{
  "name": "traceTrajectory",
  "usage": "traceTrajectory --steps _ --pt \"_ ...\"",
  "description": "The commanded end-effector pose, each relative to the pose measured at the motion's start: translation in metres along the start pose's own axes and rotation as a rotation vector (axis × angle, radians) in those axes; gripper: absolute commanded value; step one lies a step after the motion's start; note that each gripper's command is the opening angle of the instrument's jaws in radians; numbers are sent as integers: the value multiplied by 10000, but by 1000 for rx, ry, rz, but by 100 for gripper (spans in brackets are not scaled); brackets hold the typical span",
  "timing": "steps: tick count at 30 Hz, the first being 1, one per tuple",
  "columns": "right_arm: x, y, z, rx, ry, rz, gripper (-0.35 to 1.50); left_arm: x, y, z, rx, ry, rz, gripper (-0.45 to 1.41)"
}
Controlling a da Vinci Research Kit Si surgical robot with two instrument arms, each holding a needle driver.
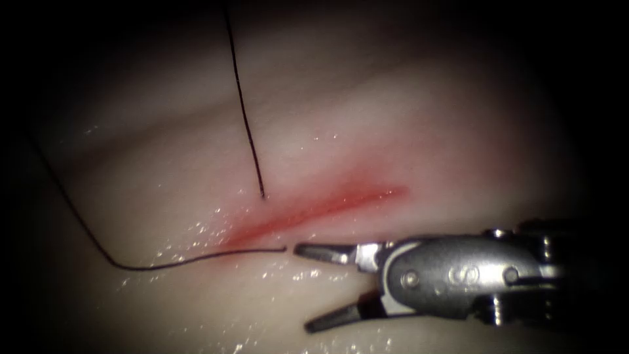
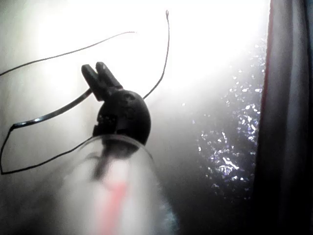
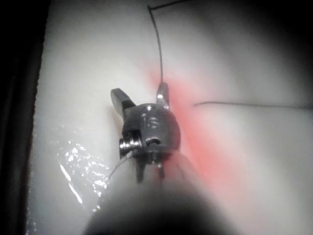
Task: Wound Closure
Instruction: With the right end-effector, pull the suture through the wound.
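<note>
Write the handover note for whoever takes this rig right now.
Right tool: jaws open, holding nothing, just in front of the cut, upper jaw tip beside where the thread comes out of the tissue.
Left tool: jaws look shut; they hold the curved needle.
Thread enters the tissue just behind the cut; another length lies across the tissue's left side.
Cut is unclosed, with red fluid along it.

The pale, glistening slab of pork tissue (image 1: 406, 131) bears a slanting red cut (image 1: 314, 213) ringed with red fluid (image 1: 357, 187). Thin black thread (image 1: 244, 111) descends from the far edge into the tissue just behind the cut. A second stretch (image 1: 131, 265) curves over the near surface, coming out of the tissue just in front of the cut.
</note>
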Motion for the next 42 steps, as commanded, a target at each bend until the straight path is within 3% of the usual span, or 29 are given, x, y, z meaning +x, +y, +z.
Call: traceTrajectory --steps 1,6,7,10,13,19,22,28,32,37,38,39,40,41,42 --pt "-7 0 23 -4 -12 -11 115 -4 7 5 -5 0 4 -45" --pt "-15 9 39 -16 -13 3 111 -4 15 3 -17 2 24 -45" --pt "-16 14 42 -24 -16 11 103 -3 20 3 -23 5 25 -45" --pt "-19 17 41 -6 -35 55 -35 0 26 6 -32 11 26 -45" --pt "-22 14 30 27 -94 68 -35 4 32 9 -42 18 25 -45" --pt "-21 -9 8 62 -100 70 -35 14 51 20 -70 32 25 -45" --pt "-12 -34 2 116 -86 65 -35 21 67 28 -94 37 23 -45" --pt "37 -125 -14 217 -75 13 -35 26 122 56 -158 42 5 -45" --pt "74 -164 -21 257 -69 -26 -35 13 141 72 -187 31 -7 -45" --pt "87 -177 -13 278 -49 -38 -35 5 145 76 -195 28 -14 -45" --pt "86 -173 -10 266 -21 -37 -10 5 144 76 -196 28 -14 -45" --pt "86 -170 -8 250 -8 -32 29 5 144 76 -196 28 -14 -45" --pt "85 -159 -6 195 26 -28 108 4 143 76 -197 28 -15 -45" --pt "85 -153 -6 164 34 -26 126 4 143 76 -197 28 -15 -45" --pt "86 -145 -8 128 45 -26 133 4 142 76 -197 29 -15 -45"
